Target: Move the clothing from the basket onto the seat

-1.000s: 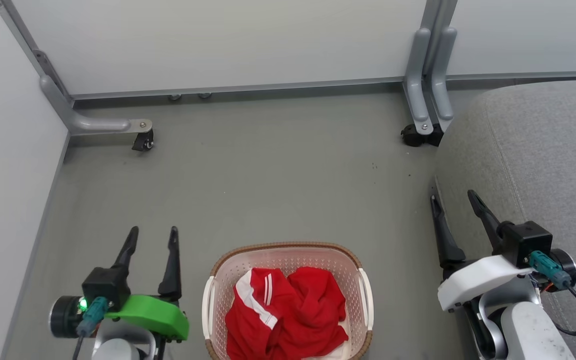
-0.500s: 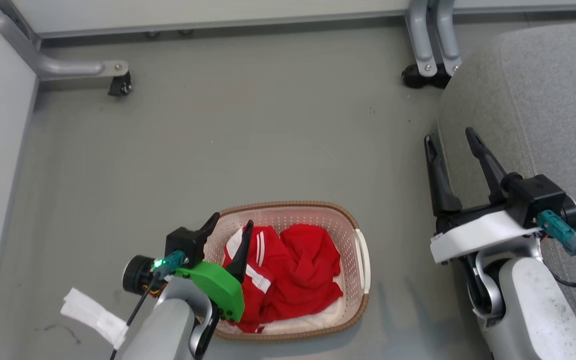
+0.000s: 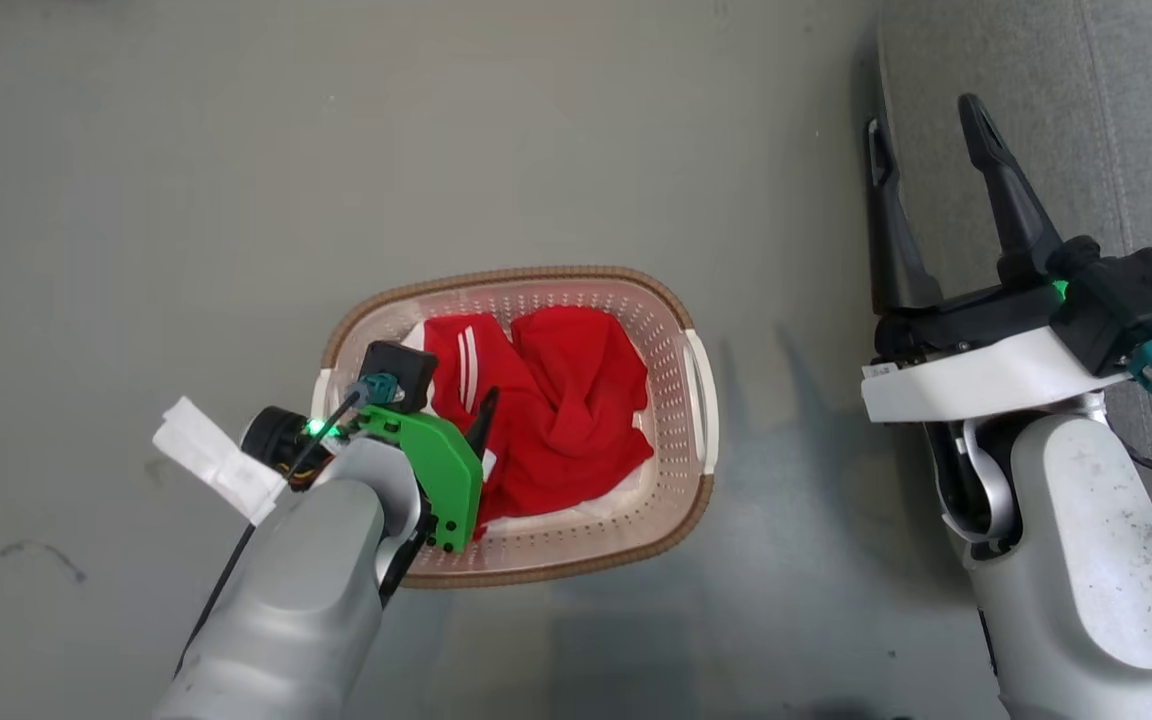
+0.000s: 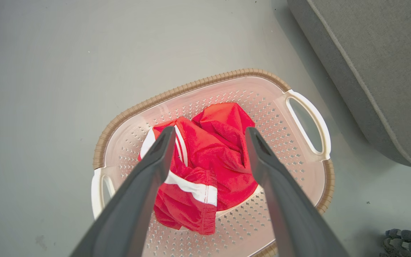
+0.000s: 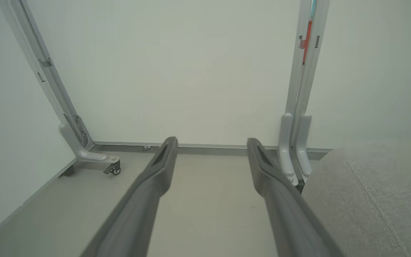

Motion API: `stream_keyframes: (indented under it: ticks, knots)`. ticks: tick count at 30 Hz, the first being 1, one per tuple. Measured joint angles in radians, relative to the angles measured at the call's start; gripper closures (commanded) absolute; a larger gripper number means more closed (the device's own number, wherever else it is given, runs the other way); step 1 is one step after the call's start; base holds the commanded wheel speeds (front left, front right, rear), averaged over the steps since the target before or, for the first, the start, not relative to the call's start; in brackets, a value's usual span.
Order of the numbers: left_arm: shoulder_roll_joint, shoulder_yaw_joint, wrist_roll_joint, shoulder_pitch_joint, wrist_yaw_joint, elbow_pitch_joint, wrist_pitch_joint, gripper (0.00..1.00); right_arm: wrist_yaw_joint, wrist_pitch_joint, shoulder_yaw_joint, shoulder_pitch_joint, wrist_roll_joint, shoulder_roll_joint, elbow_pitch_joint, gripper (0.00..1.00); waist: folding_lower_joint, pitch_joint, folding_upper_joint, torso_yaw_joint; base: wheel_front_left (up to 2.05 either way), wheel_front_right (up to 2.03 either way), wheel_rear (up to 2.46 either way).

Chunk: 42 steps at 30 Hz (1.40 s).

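The cream basket [image 3: 506, 275] with a brown rim stands on the grey floor and holds the bright-red clothing [image 3: 561, 400], crumpled, with white stripes showing. My left gripper [image 3: 451, 410] hangs open over the basket's left half, its fingers pointing down at the pile. In the left wrist view the open left gripper [image 4: 209, 131] straddles the clothing [image 4: 223, 157] inside the basket [image 4: 191, 85]; I cannot tell if the tips touch it. My right gripper [image 3: 922, 115] is open and empty at the edge of the grey seat [image 3: 1086, 120]. The right gripper [image 5: 211, 141] points toward a wall.
The seat [image 4: 380, 64] lies to the basket's right, with a strip of floor between them. A white tag [image 3: 216, 460] hangs from my left arm's cable. White partition walls with a castered foot [image 5: 111, 167] and an upright post [image 5: 294, 150] stand beyond the seat [image 5: 369, 200].
The head camera has tilted down. My left gripper went from beside the basket to above the clothing in it, still open. The right gripper stays open by the seat's edge.
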<state>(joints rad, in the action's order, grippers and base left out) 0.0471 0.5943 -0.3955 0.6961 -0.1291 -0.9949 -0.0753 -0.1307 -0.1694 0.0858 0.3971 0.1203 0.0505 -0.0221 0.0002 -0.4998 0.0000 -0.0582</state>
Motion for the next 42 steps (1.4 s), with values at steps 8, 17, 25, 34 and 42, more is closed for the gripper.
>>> stream_keyframes:
  ticks: [8, 17, 25, 34, 42]
  knots:
    - [0.012, 0.077, 0.058, 0.138, 0.007, -0.172, 0.096, 0.00, 0.000, -0.026, 0.024, 0.040, 0.022, 0.000, -0.006, 0.00, 0.0001, -0.151, 0.0000, -0.039, 0.00, 0.00, 0.00]
    - [0.058, 0.126, 0.108, 0.238, 0.034, -0.255, 0.154, 0.00, 0.000, -0.065, 0.061, 0.063, 0.080, 0.001, 0.020, 0.00, 0.0000, -0.291, 0.0000, -0.089, 0.00, 0.00, 0.00]
    - [0.096, 0.137, 0.108, 0.278, 0.050, -0.277, 0.217, 0.00, 0.000, -0.087, 0.092, 0.087, 0.118, 0.000, 0.042, 0.00, -0.0001, -0.365, 0.0000, -0.141, 0.00, 0.00, 0.00]
    - [0.146, 0.164, 0.121, 0.316, 0.059, -0.285, 0.325, 0.00, 0.000, -0.092, 0.127, 0.111, 0.165, 0.000, 0.044, 0.00, -0.0002, -0.426, 0.0000, -0.195, 0.00, 0.00, 0.00]
    - [0.186, 0.182, 0.133, 0.336, 0.064, -0.290, 0.356, 0.00, 0.000, -0.093, 0.148, 0.121, 0.207, 0.000, 0.025, 0.00, -0.0002, -0.473, 0.0000, -0.233, 0.00, 0.00, 0.00]
